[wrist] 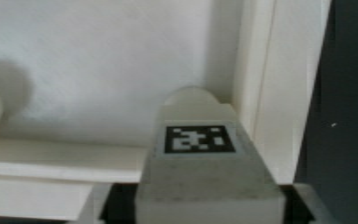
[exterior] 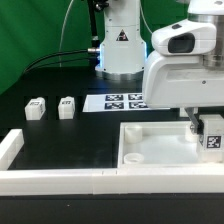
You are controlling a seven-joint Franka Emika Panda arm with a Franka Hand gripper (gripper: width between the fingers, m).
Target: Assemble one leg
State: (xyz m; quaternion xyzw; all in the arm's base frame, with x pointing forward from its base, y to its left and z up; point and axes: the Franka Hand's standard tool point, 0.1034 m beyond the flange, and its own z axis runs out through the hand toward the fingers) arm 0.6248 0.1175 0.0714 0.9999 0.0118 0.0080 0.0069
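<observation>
Scene: a black worktop with a white robot arm reaching in from the exterior view's right, over a large white square tray near the front.
Tool: the tool hangs low over the far right part of the tray; its fingers are pinching a leg, seen in the wrist view as dark fingers on either side of the white part.
Held leg: the leg, a chunky white peg with a square black-and-white tag on it, sits between the fingers and points down away from the wrist.
Long axis: the peg's length appears to run in line with the tool, roughly upright, its tapered end toward the tray floor.
Key relation: the peg's tip is just beside the tray's raised inner wall, near a corner; whether the tip touches the floor cannot be told.
Corner hole: no hole is clearly visible under the tip; a rounded shape shows at the edge of the wrist view.
Spare legs: two loose legs lie well apart from the tool, toward the exterior view's left.
Marker board: the marker board lies flat behind the tray.
Judgement: if the tip is already down in a corner seat, the next move likely turns the leg to screw it in.
</observation>
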